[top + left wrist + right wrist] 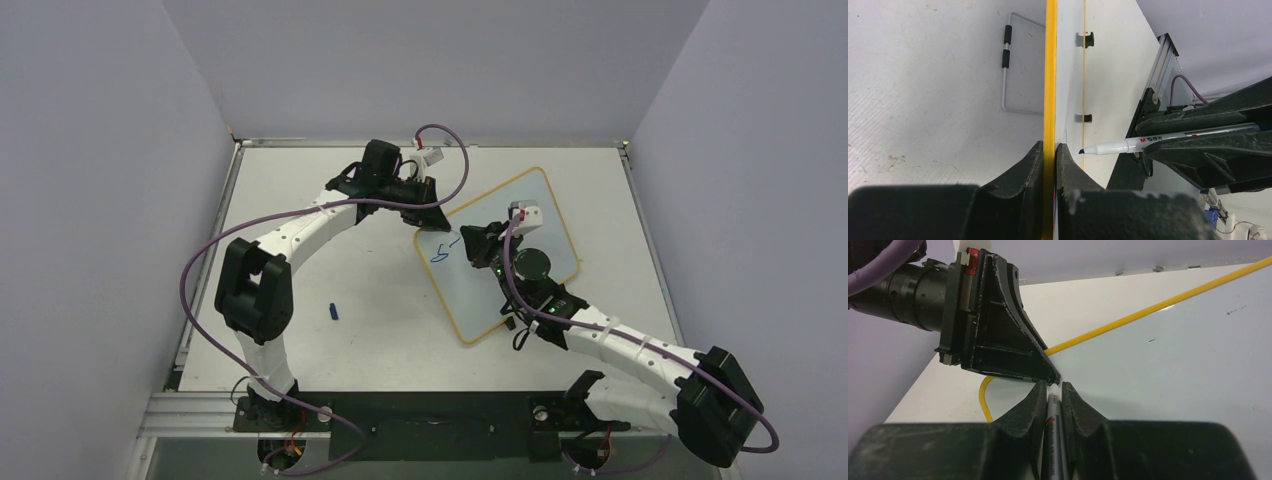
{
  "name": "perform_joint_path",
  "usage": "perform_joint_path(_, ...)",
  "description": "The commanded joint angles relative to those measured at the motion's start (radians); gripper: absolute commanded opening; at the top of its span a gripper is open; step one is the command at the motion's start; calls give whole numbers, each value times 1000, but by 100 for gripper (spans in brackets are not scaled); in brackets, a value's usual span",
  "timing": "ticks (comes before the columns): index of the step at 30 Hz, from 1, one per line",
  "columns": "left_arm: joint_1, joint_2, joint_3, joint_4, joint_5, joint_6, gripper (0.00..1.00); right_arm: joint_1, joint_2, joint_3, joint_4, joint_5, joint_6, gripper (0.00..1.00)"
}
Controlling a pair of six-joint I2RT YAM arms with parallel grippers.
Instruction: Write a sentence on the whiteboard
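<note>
About the whiteboard: lies on the right half of the table, turned askew, with the long axis going from near-left to far-right and one corner pointing at the back wall. Shows a glossy white face, rounded corners and a thin yellow-orange frame. It is lifted well off the table at the left corner.

About the sentence: only a few blue strokes by the left corner of the board, something like an "S" and a short dash. Not readable, and partly covered by the right gripper in the top view. Not visible in either wrist view.

About the left gripper: closed tightly on the yellow frame at the left corner. From this wrist view only the edge of the board, as a yellow line running away from the camera, with two small black feet on the far edge and a grey wire loop with black sleeves to the left.

About the right gripper: closed on a marker with a white barrel, the dark tip pointing towards the left gripper, close to the board face. Impossible to say whether touching. In the right wrist view, most of the barrel hidden between the fingers.

On the table, well apart from the board to the left: a small blue cap.
</note>
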Motion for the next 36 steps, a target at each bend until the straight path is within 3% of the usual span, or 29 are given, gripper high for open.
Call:
perform_joint_path(1,-14,-39,5,-2,-54,59,0,-1,17,52,24,-5,1,0)
perform_joint_path(16,-15,-45,-2,4,-54,59,0,-1,50,25,-16,15,27,0)
perform_joint_path(36,-18,-51,-4,4,-61,57,0,20,-46,-107,-94,47,91,0)
